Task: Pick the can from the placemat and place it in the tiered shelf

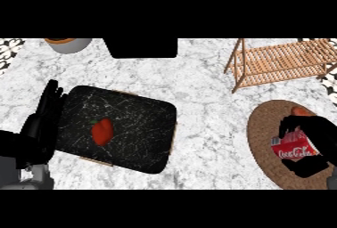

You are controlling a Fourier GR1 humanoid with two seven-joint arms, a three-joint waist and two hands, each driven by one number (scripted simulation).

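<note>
A red cola can [292, 149] lies on the round brown placemat [265, 133] at the right. My right hand [314, 142] is curled round the can, fingers and thumb wrapping it and hiding part of it. The wooden tiered shelf [283, 62] stands at the back right, apart from the hand. My left hand [43, 118] rests open at the left edge, fingers straight and pointing up, beside a black tray.
A black marbled tray [132, 133] with a red pepper [102, 131] on it sits left of centre. A grey pot [69, 44] stands at the back left, and a black box [141, 48] at the back centre. Something orange [302, 111] shows on the placemat behind my right hand.
</note>
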